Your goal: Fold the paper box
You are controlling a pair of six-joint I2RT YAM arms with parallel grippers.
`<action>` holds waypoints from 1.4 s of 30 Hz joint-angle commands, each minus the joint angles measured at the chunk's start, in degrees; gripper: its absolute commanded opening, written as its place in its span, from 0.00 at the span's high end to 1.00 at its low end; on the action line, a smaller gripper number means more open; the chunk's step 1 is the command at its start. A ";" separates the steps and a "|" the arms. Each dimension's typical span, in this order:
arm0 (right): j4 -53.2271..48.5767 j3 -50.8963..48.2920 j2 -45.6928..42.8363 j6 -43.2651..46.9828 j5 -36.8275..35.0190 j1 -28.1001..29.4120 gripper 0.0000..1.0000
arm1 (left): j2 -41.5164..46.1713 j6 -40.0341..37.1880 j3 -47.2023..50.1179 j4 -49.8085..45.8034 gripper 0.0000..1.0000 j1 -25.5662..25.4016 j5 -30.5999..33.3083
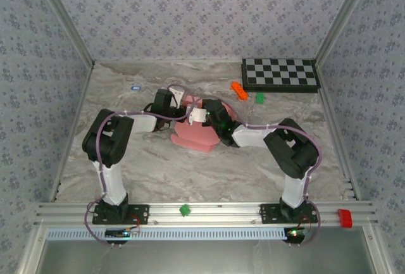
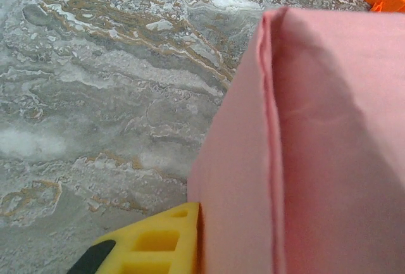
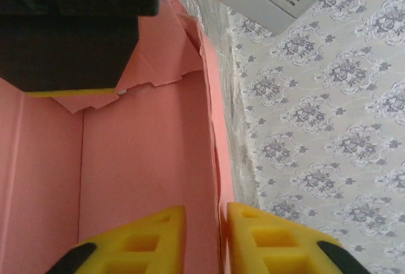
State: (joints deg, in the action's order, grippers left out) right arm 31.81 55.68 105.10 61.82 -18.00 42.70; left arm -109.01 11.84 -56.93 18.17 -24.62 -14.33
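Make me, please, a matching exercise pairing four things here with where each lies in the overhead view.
Things:
1. salmon-pink card paper box
2. black-and-white checkerboard
3. small orange plastic block
4. small red block

Places:
A. right end of the near metal rail
B. far right corner of the marble-patterned table
C. middle of the table
D. just left of the checkerboard

Pairs: 1-C, 2-B, 3-D, 4-A.

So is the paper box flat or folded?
Partly folded: the paper box has upright walls around an open inside; the right gripper is open at one wall.
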 commanded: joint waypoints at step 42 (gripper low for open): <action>-64.19 29.39 -18.01 -60.98 -2.24 1.13 0.35 | 23.33 32.25 0.00 -36.63 0.96 -3.75 9.20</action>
State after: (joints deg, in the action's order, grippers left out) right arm -24.32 82.30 86.41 6.31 -22.65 44.53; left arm -87.83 40.45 -54.68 -13.82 -27.73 -5.96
